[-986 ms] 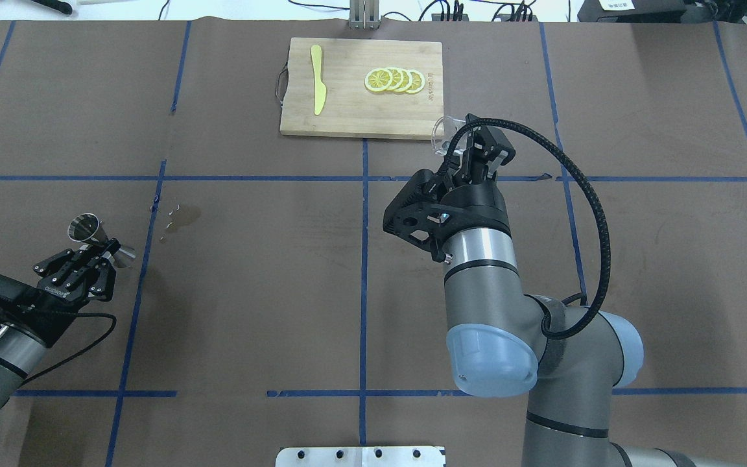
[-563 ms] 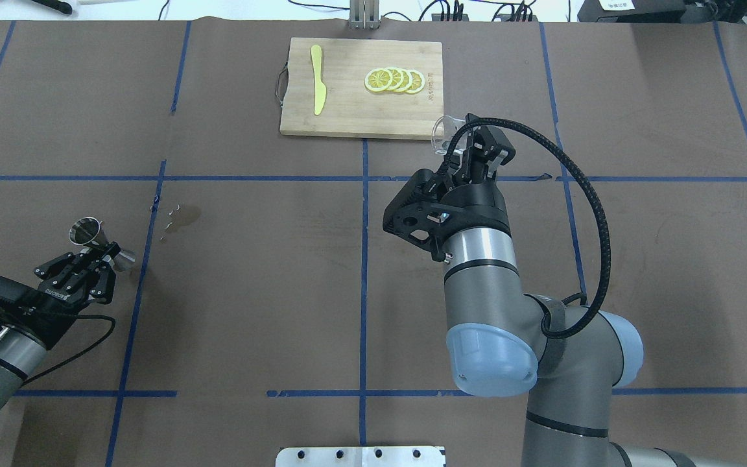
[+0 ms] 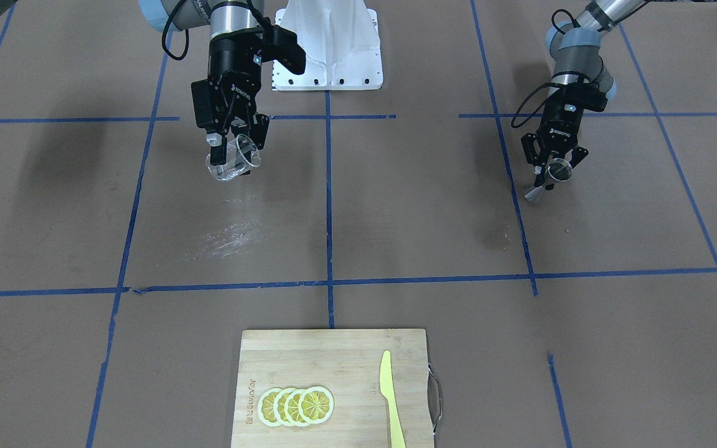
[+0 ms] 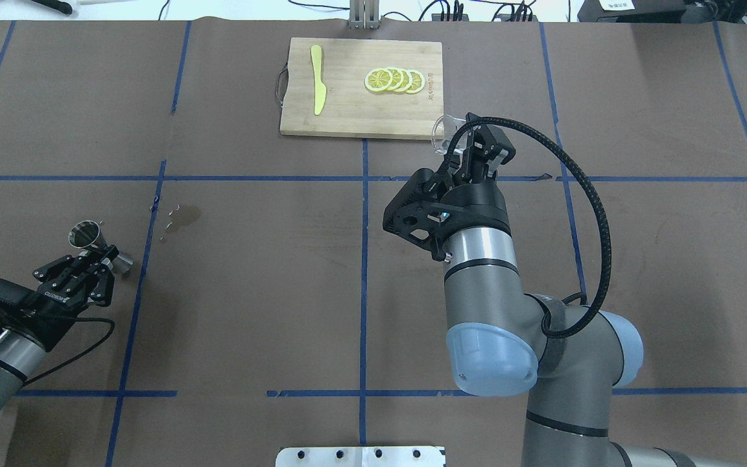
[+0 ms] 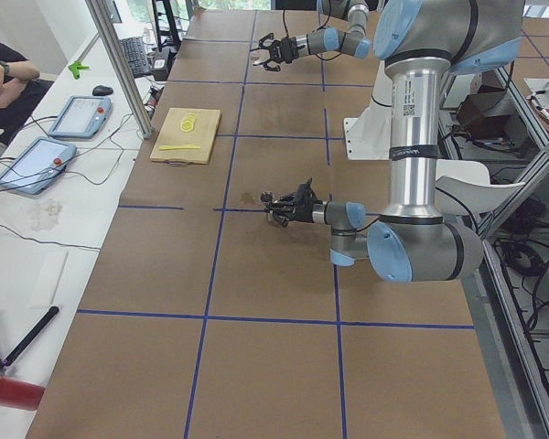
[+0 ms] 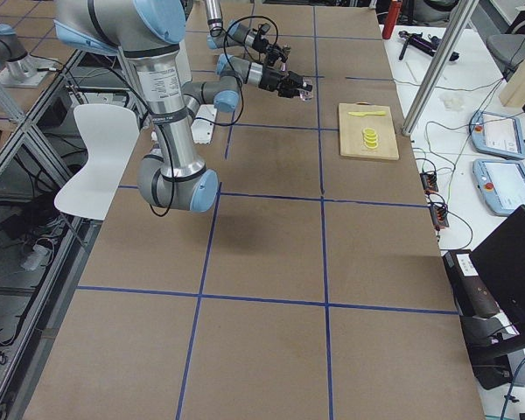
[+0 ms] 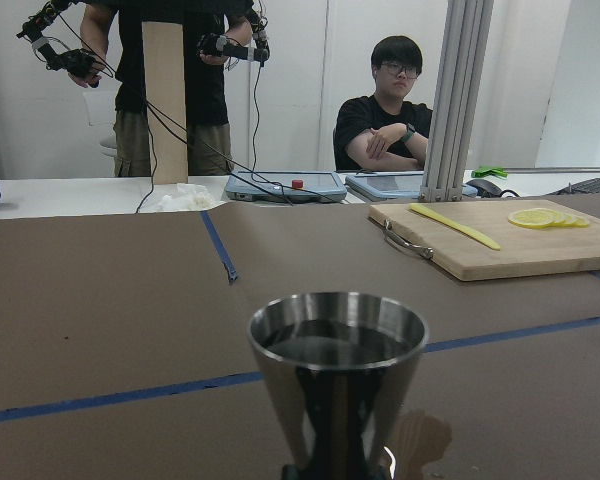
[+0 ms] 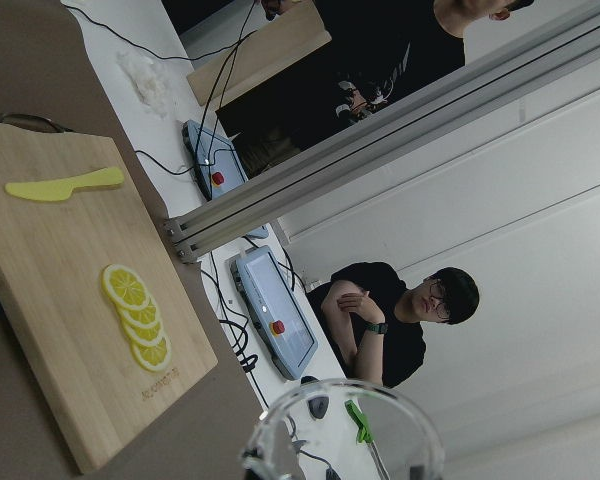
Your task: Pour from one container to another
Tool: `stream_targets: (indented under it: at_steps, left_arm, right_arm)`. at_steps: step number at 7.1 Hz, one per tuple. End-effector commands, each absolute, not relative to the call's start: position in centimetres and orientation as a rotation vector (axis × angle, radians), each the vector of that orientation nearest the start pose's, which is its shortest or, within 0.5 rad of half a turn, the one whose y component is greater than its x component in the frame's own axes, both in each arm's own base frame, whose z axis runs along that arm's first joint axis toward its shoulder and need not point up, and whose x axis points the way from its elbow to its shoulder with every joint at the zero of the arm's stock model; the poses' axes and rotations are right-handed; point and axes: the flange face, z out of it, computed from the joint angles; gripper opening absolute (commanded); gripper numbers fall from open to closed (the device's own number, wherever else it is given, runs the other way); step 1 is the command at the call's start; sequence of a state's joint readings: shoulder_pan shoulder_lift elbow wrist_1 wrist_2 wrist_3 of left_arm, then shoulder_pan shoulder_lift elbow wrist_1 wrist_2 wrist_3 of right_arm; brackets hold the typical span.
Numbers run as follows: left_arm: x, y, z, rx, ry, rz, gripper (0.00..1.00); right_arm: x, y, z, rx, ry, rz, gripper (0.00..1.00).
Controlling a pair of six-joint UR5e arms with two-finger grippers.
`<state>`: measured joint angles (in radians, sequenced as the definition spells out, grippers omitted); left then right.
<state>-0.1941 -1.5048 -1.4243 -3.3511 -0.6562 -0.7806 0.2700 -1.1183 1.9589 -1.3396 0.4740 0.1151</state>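
Overhead exterior: brown blue-taped table (image 4: pixel 250 292)

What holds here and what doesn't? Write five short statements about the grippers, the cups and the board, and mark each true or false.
1. The left gripper holds a metal measuring cup. True.
2. The right gripper is empty. False: it is shut on a clear glass.
3. Four lemon slices lie on the cutting board. True.
4. The knife lies across the lemon slices. False: it lies apart from them, at the board's other end.
5. The measuring cup is tipped over the glass. False: the two are far apart across the table.
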Motion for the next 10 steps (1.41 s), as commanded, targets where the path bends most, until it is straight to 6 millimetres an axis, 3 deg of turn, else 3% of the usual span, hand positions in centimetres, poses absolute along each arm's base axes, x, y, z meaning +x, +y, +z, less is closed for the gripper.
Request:
stream_targets:
  at_steps: [1, 10]
  left_arm:
    - [36.9, -28.7, 57.0, 1.279, 0.918, -0.245, 0.00]
    - [37.7, -27.5, 57.1, 1.264, 0.934, -0.219, 0.00]
  right_arm:
    - [-45.7, -35.7, 18.7, 1.356, 0.125, -0.413, 0.00]
    - [-45.7, -35.7, 18.7, 1.356, 0.125, -0.413, 0.00]
